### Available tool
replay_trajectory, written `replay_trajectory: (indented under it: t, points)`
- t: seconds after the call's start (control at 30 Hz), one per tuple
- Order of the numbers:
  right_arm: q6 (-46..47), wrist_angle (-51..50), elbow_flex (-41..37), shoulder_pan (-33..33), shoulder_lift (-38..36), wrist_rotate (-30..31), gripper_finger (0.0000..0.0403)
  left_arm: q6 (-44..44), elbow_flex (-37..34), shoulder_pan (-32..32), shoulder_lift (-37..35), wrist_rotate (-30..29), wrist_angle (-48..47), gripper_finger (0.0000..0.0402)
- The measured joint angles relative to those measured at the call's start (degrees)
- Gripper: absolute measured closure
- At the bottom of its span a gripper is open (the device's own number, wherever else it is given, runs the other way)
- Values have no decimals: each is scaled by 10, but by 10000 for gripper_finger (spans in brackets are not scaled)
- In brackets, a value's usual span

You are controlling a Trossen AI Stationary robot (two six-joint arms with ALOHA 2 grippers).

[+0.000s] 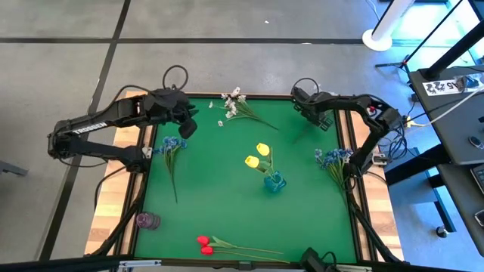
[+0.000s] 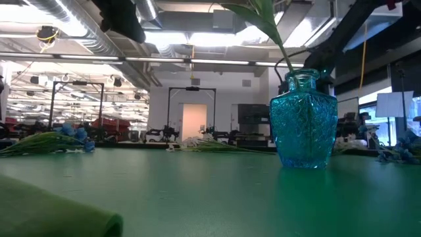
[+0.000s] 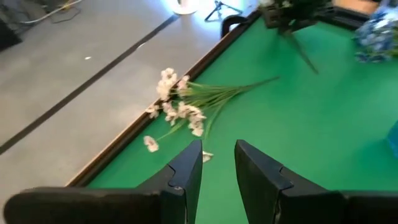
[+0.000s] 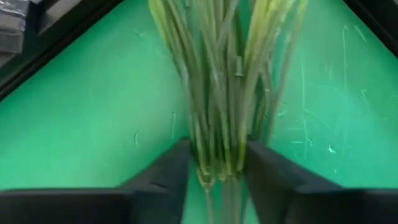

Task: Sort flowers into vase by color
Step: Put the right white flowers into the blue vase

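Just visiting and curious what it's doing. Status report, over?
Left gripper open, empty, near white spray. Right gripper closing on green stems. Yellow tulips in teal vase. No obstruction seen.

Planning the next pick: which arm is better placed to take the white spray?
Left, probably. The right pincer sits at another bunch, with green stems directly before it in its wrist view. The left pincer hovers open short of the blossoms.
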Motion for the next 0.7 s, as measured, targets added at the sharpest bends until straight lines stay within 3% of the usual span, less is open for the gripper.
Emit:
replay_trajectory:
  t: [0.13, 0.2, 0.5, 0.6, 0.7]
  points:
    - [-17, -47, 3, 43, -25, -22, 370, 1, 0, 0, -9, 9, 0, 310]
    - [-37, -40, 8, 83, -44, -45, 386, 7, 0, 0, -9, 9, 6, 310]
    - [-91, -46, 9, 229, -55, -148, 285, 34, 0, 0, -11, 10, 29, 310]
    - [-88, -49, 12, 238, -55, -148, 234, 34, 0, 0, -21, 10, 16, 310]
    - [-92, -45, 13, 224, -55, -108, 182, 32, 0, -2, -33, 14, 6, 310]
